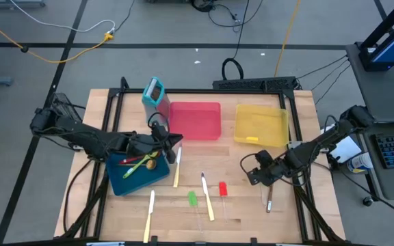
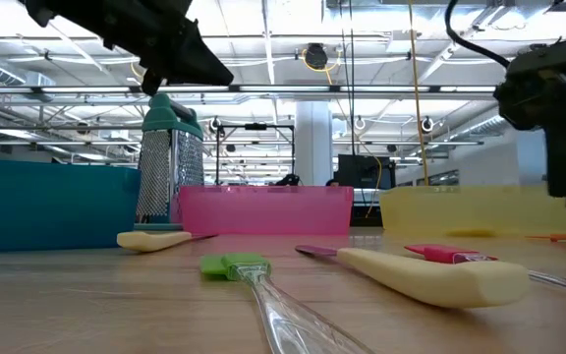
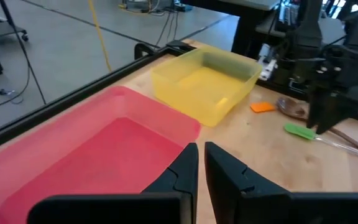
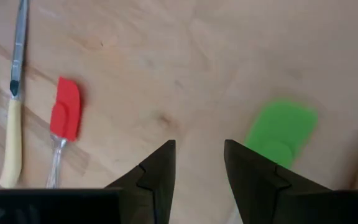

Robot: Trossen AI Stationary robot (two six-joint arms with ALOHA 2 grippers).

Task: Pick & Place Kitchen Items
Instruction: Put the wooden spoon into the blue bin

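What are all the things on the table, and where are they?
Blue tray: one, blue, left.
Spoons: red, green and wooden, in the blue tray.
Red tray: one, red, back middle.
Yellow tray: one, yellow, back right.
Grater: one, teal, upright beside the red tray.
Knives: three, cream-handled, front middle.
Spatulas: green and red, front middle; another green by the right arm.
Orange piece: one, near the yellow tray.
Left end effector: shut, empty, by the red tray.
Right end effector: open, empty, above the table.
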